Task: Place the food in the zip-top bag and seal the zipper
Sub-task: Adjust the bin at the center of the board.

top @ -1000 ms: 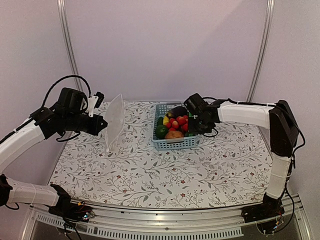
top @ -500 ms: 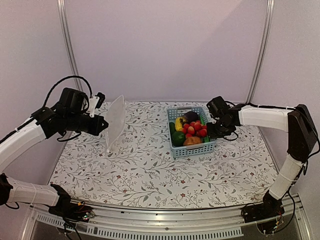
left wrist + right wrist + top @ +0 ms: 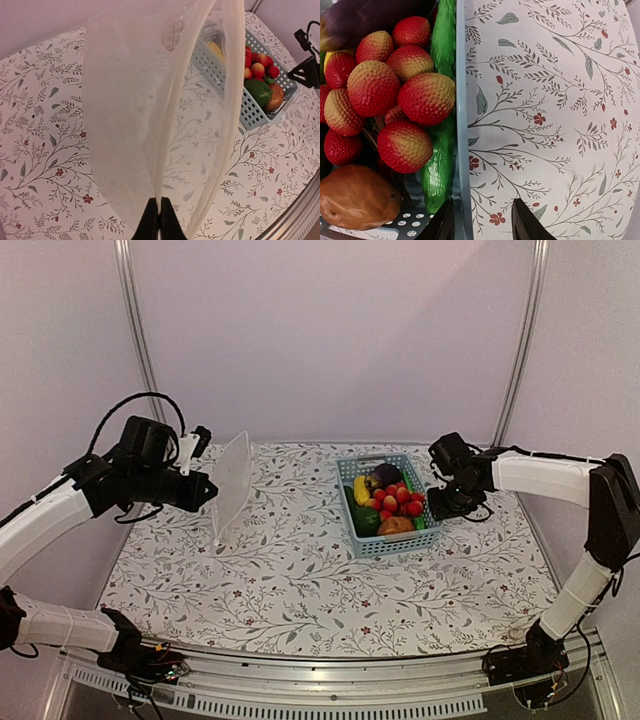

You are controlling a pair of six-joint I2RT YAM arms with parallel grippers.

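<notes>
Two grippers, both mine: my left gripper is pinched tight on an edge of the zip-top bag, upright at the table's left side. My right gripper stands partly open, jaws straddling the right wall of the light-blue basket (nothing gripped). The food lies heaped there, well apart from the bag.
</notes>
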